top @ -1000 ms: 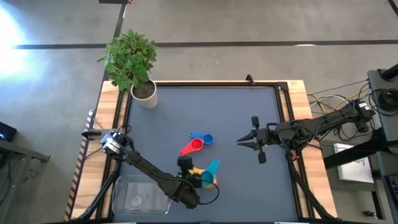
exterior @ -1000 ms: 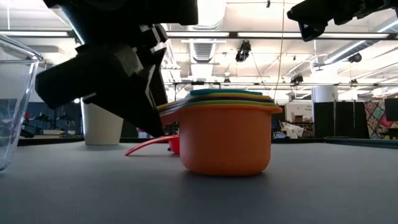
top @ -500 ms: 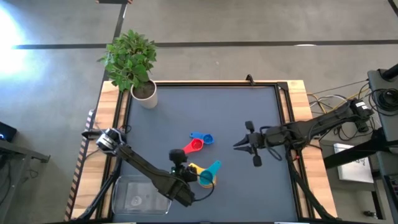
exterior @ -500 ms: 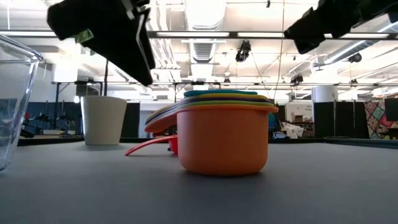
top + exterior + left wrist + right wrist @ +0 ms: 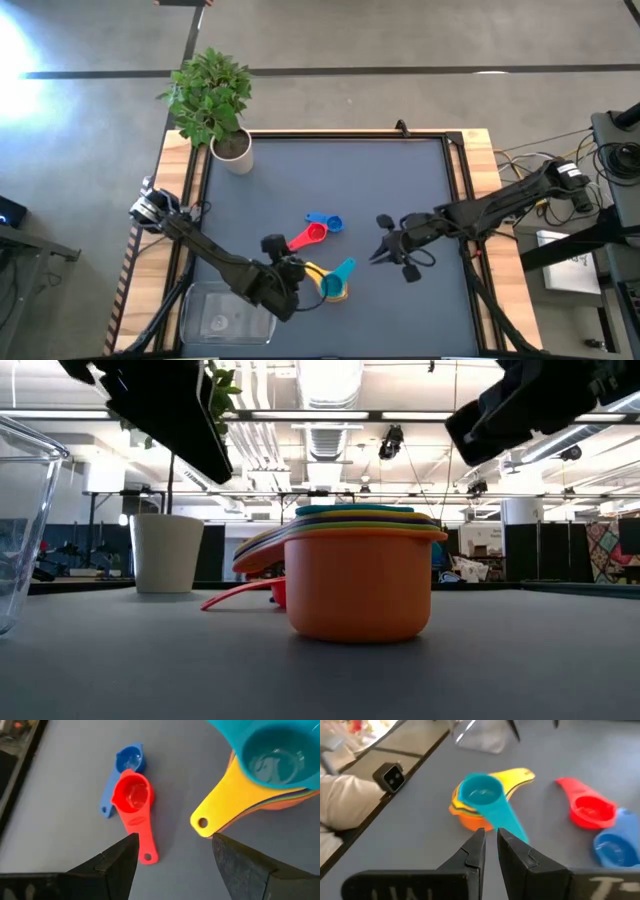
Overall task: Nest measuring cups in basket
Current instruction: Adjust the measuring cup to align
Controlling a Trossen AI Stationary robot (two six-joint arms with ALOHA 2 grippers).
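Note:
A nest of measuring cups (image 5: 333, 287) stands on the table on the orange cup's base (image 5: 360, 595), with the teal cup (image 5: 479, 793) on top and the yellow handle (image 5: 210, 817) sticking out. The red cup (image 5: 310, 236) and the blue cup (image 5: 326, 222) lie side by side on the far side of the nest. The clear basket (image 5: 222, 318) sits at the near left corner. My left gripper (image 5: 175, 845) hovers open, above and to the left of the nest. My right gripper (image 5: 490, 837) hangs shut to the right of the nest, pointing at it.
A white pot with a green plant (image 5: 232, 150) stands at the far left corner. Black rails edge the table, and cables lie off its right side. The far third of the grey mat is bare but for the pot. The basket's wall (image 5: 20, 520) rises at the near left.
My left gripper has drawn back from the nest's handle side, rising and moving toward the table's left. My right gripper has moved left and nearer, toward the nest. The nest has stayed standing on the table.

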